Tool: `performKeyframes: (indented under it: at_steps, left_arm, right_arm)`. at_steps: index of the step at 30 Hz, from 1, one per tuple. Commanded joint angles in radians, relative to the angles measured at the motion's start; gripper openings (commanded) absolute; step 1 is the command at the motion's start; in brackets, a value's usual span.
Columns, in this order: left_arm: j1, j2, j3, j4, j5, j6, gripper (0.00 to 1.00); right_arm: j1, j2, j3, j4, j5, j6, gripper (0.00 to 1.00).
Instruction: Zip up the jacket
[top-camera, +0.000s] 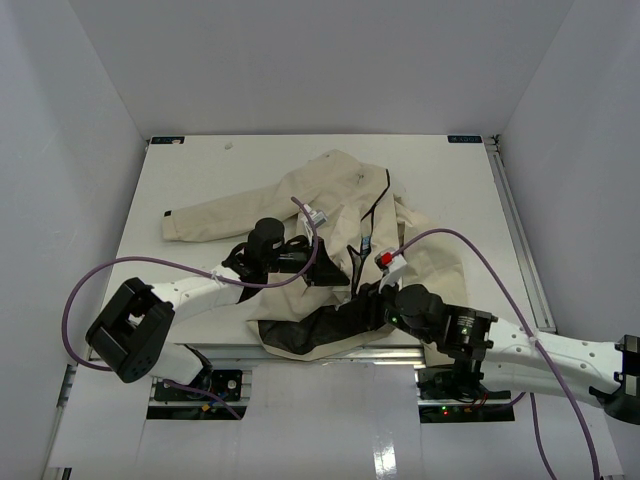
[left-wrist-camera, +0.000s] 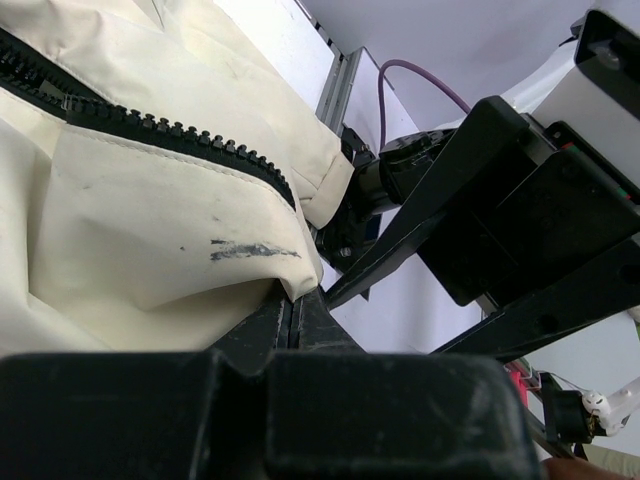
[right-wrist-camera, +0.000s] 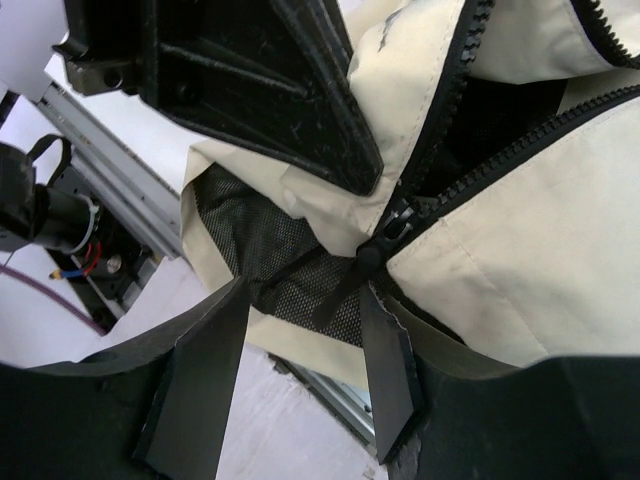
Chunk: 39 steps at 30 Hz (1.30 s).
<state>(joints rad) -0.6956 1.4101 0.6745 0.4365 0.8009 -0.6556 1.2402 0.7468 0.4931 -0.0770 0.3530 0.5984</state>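
though the jacket (top-camera: 330, 195) lies open, its chest mark (top-camera: 358, 178) is unreadable.

The left arm (top-camera: 188, 292) and right arm (top-camera: 545, 351) are white, black-jointed, purple-cabled.

Three cameras, all trained on the jacket (top-camera: 330, 215).

Top external: fixed high above and behind the arm bases, facing down and forward; whole jacket mid-frame, distant. Left wrist: pressed close to the jacket's cream front, facing along the zipper teeth (left-wrist-camera: 180, 135) toward the right gripper (left-wrist-camera: 385, 322) beyond the hem. Right wrist: close over the jacket's lower hem, facing between its own fingers (right-wrist-camera: 200, 380) at the zipper slider (right-wrist-camera: 392, 225), left gripper (right-wrist-camera: 360, 170) above. Shared: both wrist views cover the jacket's bottom zipper end, from opposite sides.
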Motion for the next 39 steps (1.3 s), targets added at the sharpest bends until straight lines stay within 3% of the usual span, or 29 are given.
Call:
performKeyframes:
  at_steps: [1, 9, 11, 14, 16, 22, 26, 33, 39]
  left_arm:
    - [0.005, -0.038, -0.015, 0.033, 0.007, -0.004, 0.0]
    - [0.005, -0.035, -0.015, 0.045, 0.014, -0.009, 0.0]
    - [0.005, -0.032, -0.014, 0.048, 0.017, -0.013, 0.0]
    - [0.005, -0.033, -0.015, 0.043, 0.018, -0.01, 0.0]
    - [0.005, -0.036, -0.016, 0.042, 0.016, -0.008, 0.0]
    - [0.005, -0.045, -0.033, 0.057, 0.012, -0.004, 0.0]
    - [0.006, -0.065, -0.041, 0.059, -0.003, -0.001, 0.0]
    - [0.005, -0.083, -0.058, 0.067, -0.026, 0.005, 0.0]
    - [0.005, -0.074, -0.055, 0.084, -0.009, 0.003, 0.0]
  right_arm:
    - [0.024, 0.061, -0.001, 0.1, 0.079, 0.026, 0.54]
    - [0.056, 0.147, 0.059, 0.032, 0.175, 0.049, 0.47]
    - [0.063, 0.149, 0.074, 0.018, 0.184, 0.051, 0.39]
    - [0.07, 0.15, 0.085, -0.017, 0.21, 0.058, 0.16]
    - [0.071, 0.148, 0.099, -0.048, 0.232, 0.063, 0.08]
    - [0.071, 0.132, 0.143, -0.057, 0.24, -0.027, 0.08]
    - [0.07, 0.156, 0.287, -0.202, 0.32, -0.056, 0.08]
    - [0.056, 0.091, 0.323, -0.187, 0.336, -0.118, 0.08]
    - [0.044, 0.132, 0.335, -0.177, 0.376, -0.141, 0.08]
